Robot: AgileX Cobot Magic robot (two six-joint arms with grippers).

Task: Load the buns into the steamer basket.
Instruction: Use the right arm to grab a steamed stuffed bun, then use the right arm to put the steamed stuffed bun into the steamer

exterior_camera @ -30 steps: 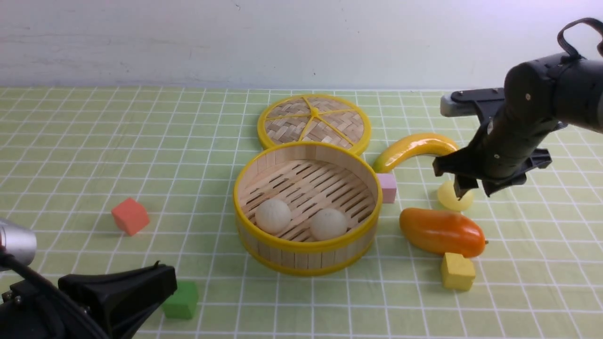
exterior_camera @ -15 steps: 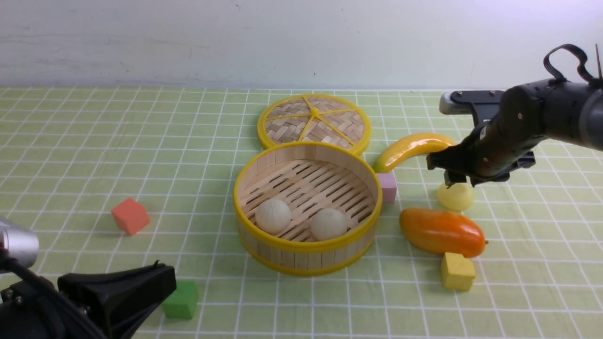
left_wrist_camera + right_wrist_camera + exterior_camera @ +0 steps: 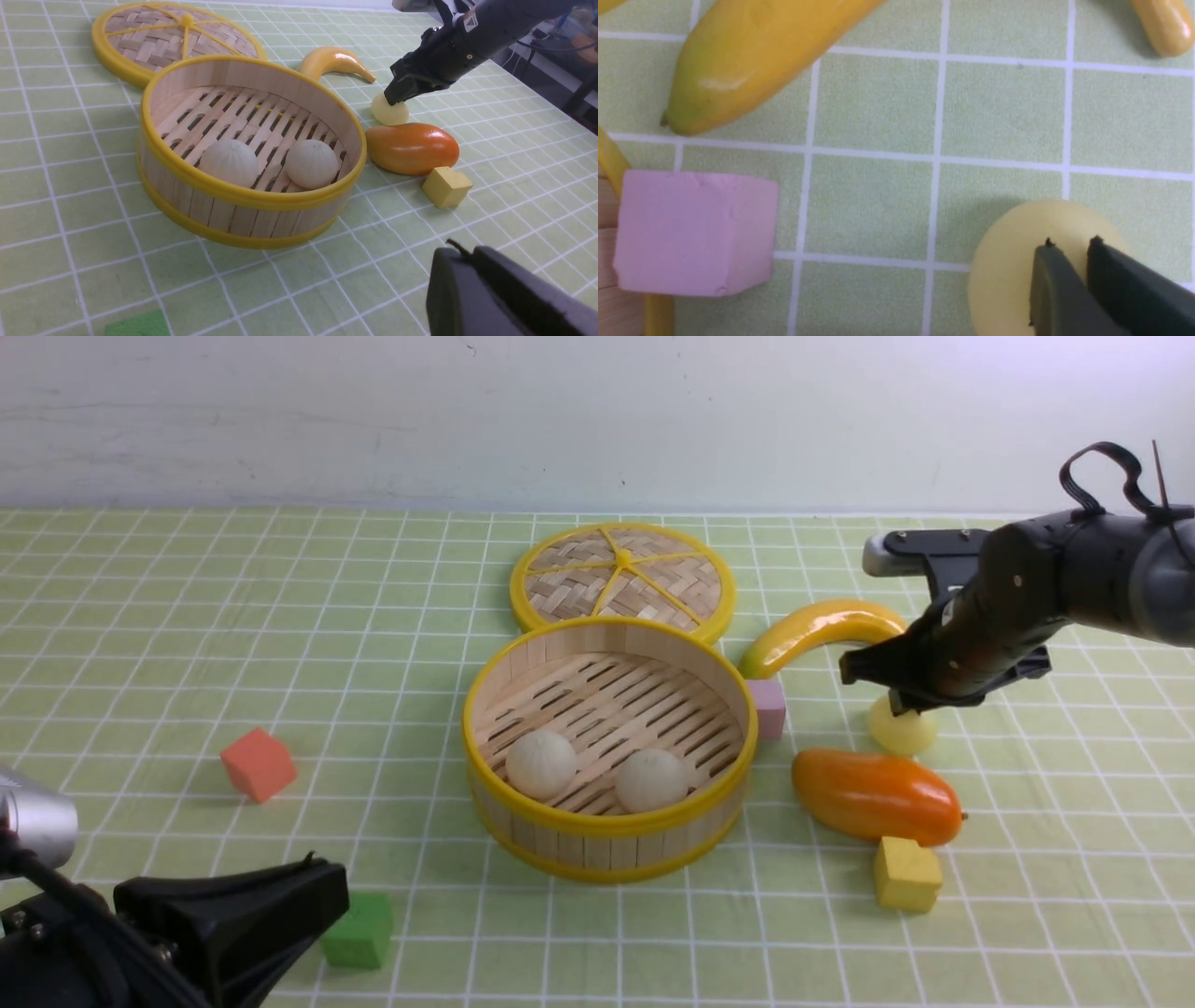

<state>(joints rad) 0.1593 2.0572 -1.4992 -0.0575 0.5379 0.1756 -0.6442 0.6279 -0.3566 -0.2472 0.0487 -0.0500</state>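
Two off-white buns (image 3: 541,763) (image 3: 651,779) lie on the slatted floor of the steamer basket (image 3: 607,823), also seen in the left wrist view as buns (image 3: 229,162) (image 3: 311,163) in the basket (image 3: 243,196). The pale yellow bun (image 3: 904,733) (image 3: 1008,261) rests on the cloth right of the basket, behind the mango. My right gripper (image 3: 904,711) (image 3: 1072,242) sits on top of this bun, its jaws nearly together with only a thin slit between them; the bun looks round and unsqueezed. My left gripper (image 3: 331,887) (image 3: 460,252) is shut and empty at the near left.
A woven lid (image 3: 623,577) lies behind the basket. A banana (image 3: 822,625), a pink cube (image 3: 768,707), an orange mango (image 3: 873,796) and a yellow cube (image 3: 906,873) crowd the right side. A red cube (image 3: 259,763) and a green cube (image 3: 359,931) lie on the left.
The right arm has leaned lower and its jaws, open around the yellow bun a second ago, have closed over the bun's top. The bun has stayed in place. The left arm has not moved.
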